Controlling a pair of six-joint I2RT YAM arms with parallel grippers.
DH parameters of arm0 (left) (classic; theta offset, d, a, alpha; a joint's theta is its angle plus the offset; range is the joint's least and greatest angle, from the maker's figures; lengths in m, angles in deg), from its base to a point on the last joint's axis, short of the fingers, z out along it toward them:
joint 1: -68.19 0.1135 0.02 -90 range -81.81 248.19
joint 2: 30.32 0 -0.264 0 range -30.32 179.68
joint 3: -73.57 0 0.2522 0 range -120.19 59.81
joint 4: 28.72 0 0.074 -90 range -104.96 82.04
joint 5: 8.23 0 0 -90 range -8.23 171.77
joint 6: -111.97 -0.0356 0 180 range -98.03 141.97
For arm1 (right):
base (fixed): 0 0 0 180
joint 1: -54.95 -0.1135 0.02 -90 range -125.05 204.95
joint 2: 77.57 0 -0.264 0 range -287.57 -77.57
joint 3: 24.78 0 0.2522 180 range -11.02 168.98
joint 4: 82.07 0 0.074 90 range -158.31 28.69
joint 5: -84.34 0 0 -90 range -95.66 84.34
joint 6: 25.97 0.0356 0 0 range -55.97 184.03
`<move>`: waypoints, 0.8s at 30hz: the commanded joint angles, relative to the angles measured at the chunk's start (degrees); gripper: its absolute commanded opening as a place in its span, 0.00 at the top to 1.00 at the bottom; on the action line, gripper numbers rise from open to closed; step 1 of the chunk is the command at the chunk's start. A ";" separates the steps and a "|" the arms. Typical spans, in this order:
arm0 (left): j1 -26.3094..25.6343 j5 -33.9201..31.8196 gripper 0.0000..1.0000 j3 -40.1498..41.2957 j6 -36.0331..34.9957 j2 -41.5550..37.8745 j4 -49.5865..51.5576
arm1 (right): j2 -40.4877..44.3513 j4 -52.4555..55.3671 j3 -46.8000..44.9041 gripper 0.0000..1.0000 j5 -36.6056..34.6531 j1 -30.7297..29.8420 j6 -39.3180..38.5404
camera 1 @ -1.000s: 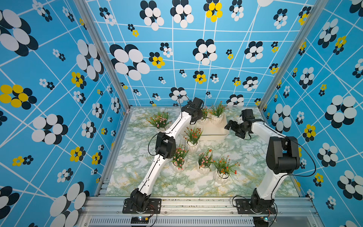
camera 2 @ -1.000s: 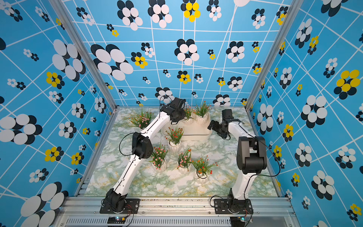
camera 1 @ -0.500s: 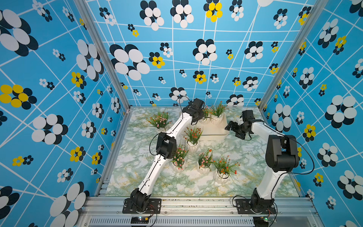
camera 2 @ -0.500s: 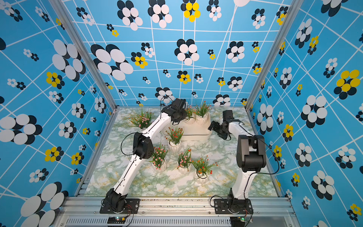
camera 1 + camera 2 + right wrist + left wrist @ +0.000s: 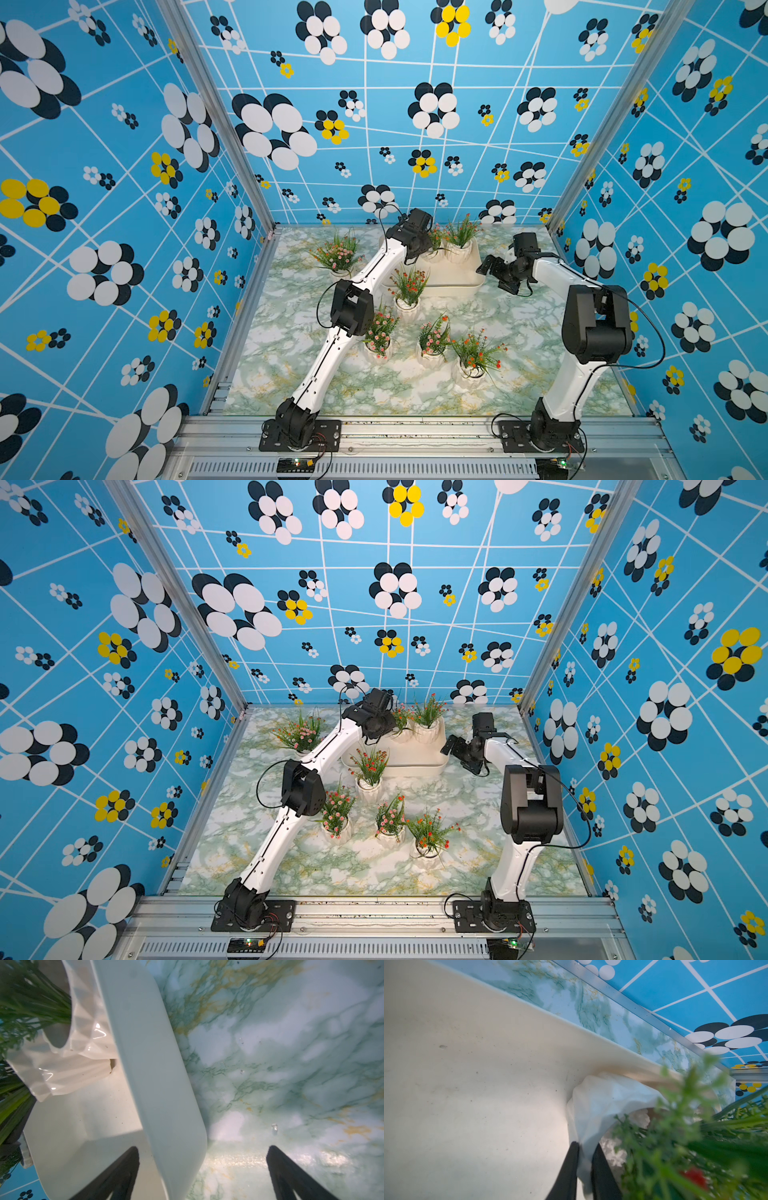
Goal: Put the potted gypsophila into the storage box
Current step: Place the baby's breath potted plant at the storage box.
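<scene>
Cream-white shallow plastic storage box (image 5: 453, 287) sits at 12 o'clock on the green-veined marble-print surface (image 5: 291, 340); the potted gypsophila in hand, a white faceted glossy pot (image 5: 602, 1101) with green sprigs, is already inside the box against its far wall, about 12 o'clock of the box; a second white faceted pot with green sprigs (image 5: 459, 252) stands just beside it at 1 o'clock; left pincer (image 5: 585, 1145) pinches that pot's rim wall, one finger inside and one outside; can't tell if the base rests on the box floor; right pincer (image 5: 202, 1148) is spread wide at the box's 3 o'clock side, straddling the box wall with no clear contact; a red-flowered white pot (image 5: 408, 306) waits on the surface at 6 o'clock of the box, more pots nearer; judgement: pot looks stiff, light and slick-glazed, top-heavy under soft sprigs, so it may tip; hold the rim wall, never the foliage; loosen only once seated.
</scene>
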 commanded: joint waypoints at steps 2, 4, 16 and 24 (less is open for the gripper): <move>-0.59 0.19 0.78 -0.19 0.41 -0.05 -3.76 | -0.46 -0.14 0.50 0.02 0.90 0.47 0.54; -0.53 0.09 0.78 -0.17 0.41 -0.13 -3.70 | -0.37 -0.09 0.45 0.01 0.81 0.45 0.45; -0.59 -0.52 0.69 -0.18 -1.05 -1.71 -2.03 | 0.38 0.69 1.10 0.02 0.97 0.60 0.54; -0.90 -2.53 0.62 3.21 -4.71 -7.85 -1.23 | 2.89 2.78 1.38 0.02 0.04 0.52 0.01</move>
